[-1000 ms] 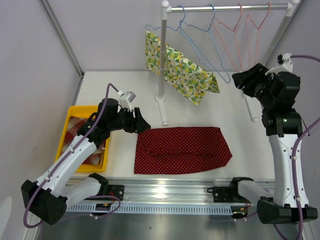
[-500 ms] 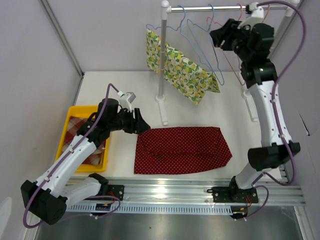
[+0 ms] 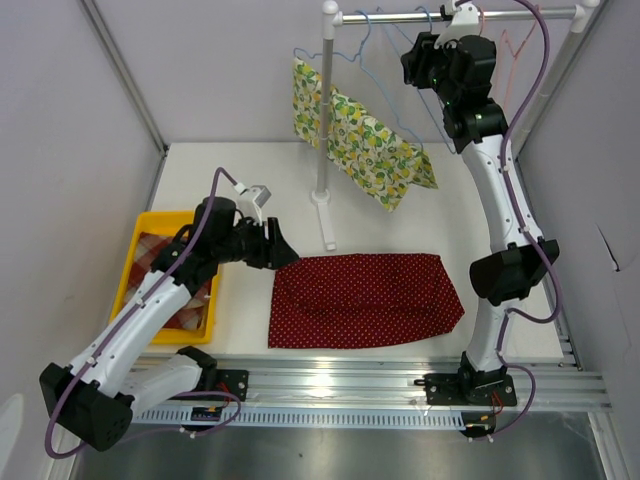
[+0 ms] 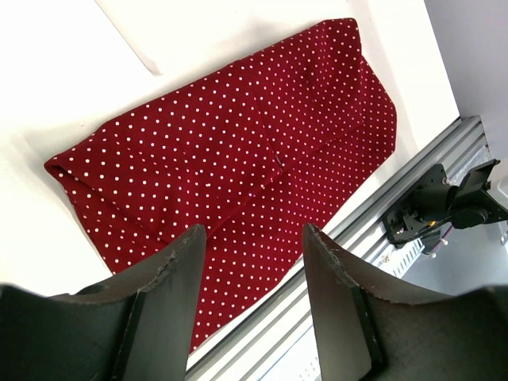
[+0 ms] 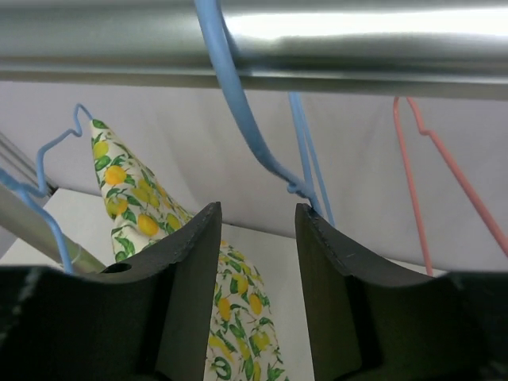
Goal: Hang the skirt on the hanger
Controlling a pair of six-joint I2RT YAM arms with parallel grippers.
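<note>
The step in hand, as I judge it, is fetching a hanger; the skirt itself is not yet touched. The skirt (image 3: 365,300), red with white dots, lies flat on the table (image 3: 470,215), along the middle of its near edge, and nothing holds it.

The right end effector (image 5: 258,214) is raised to the rail (image 5: 254,40) over the table's far edge. Its fingers stand apart and clamp nothing. The neck of the blue hanger (image 5: 238,103) shows in the gap just beyond the fingertips, where the wire hooks over the rail. A lemon-print cloth (image 3: 370,150) hangs on another hanger to the left.

The left end effector (image 4: 254,238) hovers above the skirt's left end, near the table's left edge and beside the yellow bin (image 3: 135,260). Its fingers are apart and it is empty.

The next move calls for the right fingers to reach forward around the thin blue wire and close on it squarely. Then the hook must lift clear of the rail. The wire is slim and may slip or swing.
</note>
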